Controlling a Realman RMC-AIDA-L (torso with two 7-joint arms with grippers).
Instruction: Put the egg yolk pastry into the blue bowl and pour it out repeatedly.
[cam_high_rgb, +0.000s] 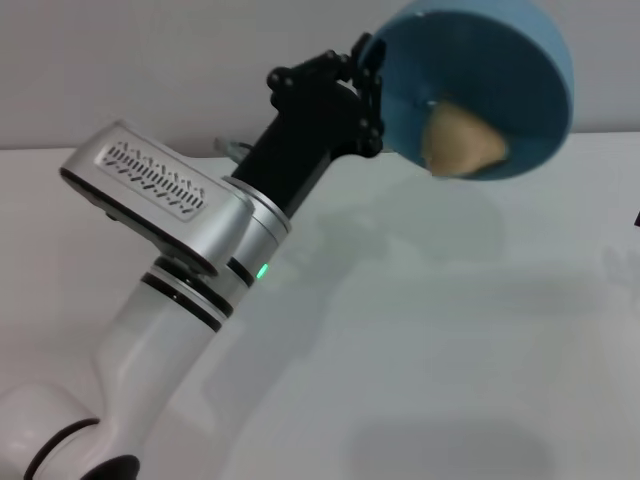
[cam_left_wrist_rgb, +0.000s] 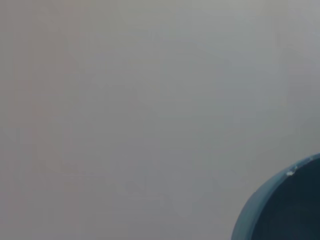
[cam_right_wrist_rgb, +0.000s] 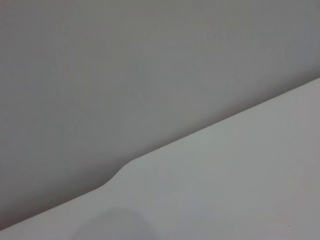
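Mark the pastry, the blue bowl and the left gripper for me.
egg yolk pastry (cam_high_rgb: 462, 145): head view, its middle.
blue bowl (cam_high_rgb: 470, 60): head view, bare inner wall.
left gripper (cam_high_rgb: 366, 95): head view, at the bowl's rim.

The light is soft and even, coming from above. The white surface (cam_high_rgb: 450, 380) carries faint, wide shadows with no hard edge. The blue bowl (cam_high_rgb: 480, 70) and the egg yolk pastry (cam_high_rgb: 462, 140) look blurred. Both wrist views are hazy, without glare.
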